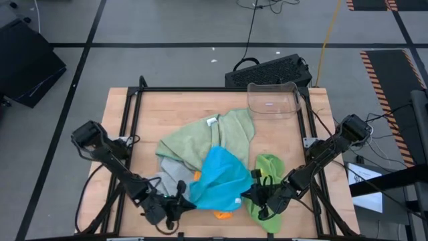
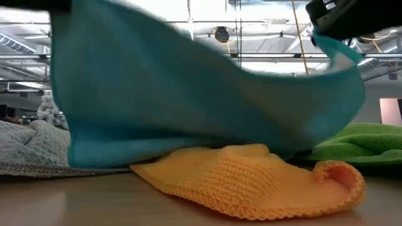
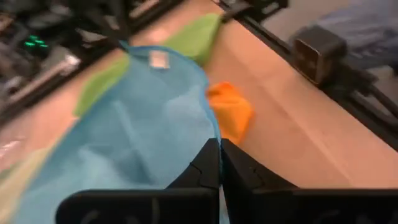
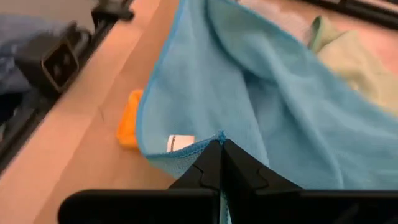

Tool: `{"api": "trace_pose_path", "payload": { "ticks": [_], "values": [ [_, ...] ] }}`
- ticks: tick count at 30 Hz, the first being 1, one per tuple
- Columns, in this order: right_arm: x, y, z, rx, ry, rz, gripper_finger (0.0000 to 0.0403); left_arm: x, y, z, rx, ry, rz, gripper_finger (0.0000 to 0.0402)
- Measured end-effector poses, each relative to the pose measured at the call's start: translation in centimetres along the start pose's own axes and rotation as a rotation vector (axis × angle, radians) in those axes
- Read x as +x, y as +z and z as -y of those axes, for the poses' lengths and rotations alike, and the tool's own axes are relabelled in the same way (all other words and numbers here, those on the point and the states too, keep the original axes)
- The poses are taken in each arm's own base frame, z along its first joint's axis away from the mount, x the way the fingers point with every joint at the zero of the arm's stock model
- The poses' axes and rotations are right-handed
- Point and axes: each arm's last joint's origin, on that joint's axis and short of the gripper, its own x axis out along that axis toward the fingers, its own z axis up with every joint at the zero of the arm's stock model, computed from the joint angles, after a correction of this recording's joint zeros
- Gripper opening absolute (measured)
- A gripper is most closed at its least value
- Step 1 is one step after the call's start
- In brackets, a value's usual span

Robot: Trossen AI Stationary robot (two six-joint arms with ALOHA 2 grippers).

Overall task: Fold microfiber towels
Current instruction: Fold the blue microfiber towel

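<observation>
At the near edge of the table, the left gripper (image 3: 219,163) has its two fingers pressed together on one corner of the blue towel (image 1: 219,177). The right gripper (image 4: 220,163) is clamped the same way on another corner, the one beside the little white tag (image 4: 180,143). The blue towel hangs between them, lifted off the table and sagging in the middle.

Under it lies the orange towel (image 2: 251,179), mostly covered from above. Beside the right gripper is the lime green towel (image 1: 269,167). A grey towel (image 1: 172,175) peeks out near the left arm.

Farther back, the sage green towel (image 1: 207,140) is spread in a crumpled heap. Behind it stands a clear plastic bin (image 1: 272,99).

In the low view the blue towel hides much of the background.
</observation>
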Motion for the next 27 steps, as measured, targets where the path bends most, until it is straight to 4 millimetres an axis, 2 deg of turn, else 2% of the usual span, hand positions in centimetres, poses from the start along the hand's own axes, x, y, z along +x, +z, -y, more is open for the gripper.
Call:
{"api": "trace_pose_path", "payload": {
  "ticks": [3,6,11,20,24,25,27],
  "values": [
    [-0.7,0.5,-0.1,0.003,-0.02,0.041,0.0,-1.8,0.5,-0.9,-0.027,0.059,-0.022,0.0018],
    [-1.4,0.9,-0.3,-0.006,-0.029,0.075,0.0,-3.2,0.2,-1.5,-0.022,0.112,-0.084,0.0027],
    [-2.7,1.9,-0.4,-0.005,-0.11,0.169,0.0,-4.6,1.3,-2.7,0.021,0.115,-0.031,0.0006],
    [-4.7,5.5,0.3,-0.099,-0.319,0.429,0.0,-7.0,3.0,-7.5,0.042,0.255,0.027,0.0006],
    [-5.4,6.4,0.8,-0.126,-0.46,0.462,0.0,-7.8,2.3,-9.9,0.028,0.38,-0.052,0.0005],
    [-5.5,6.6,0.9,-0.119,-0.493,0.462,0.0,-7.9,2.2,-10.4,0.002,0.382,-0.051,0.0004],
    [-5.7,6.7,1.0,-0.103,-0.527,0.463,0.0,-7.9,2.5,-10.8,-0.051,0.281,-0.003,0.0005]
  ]
}}
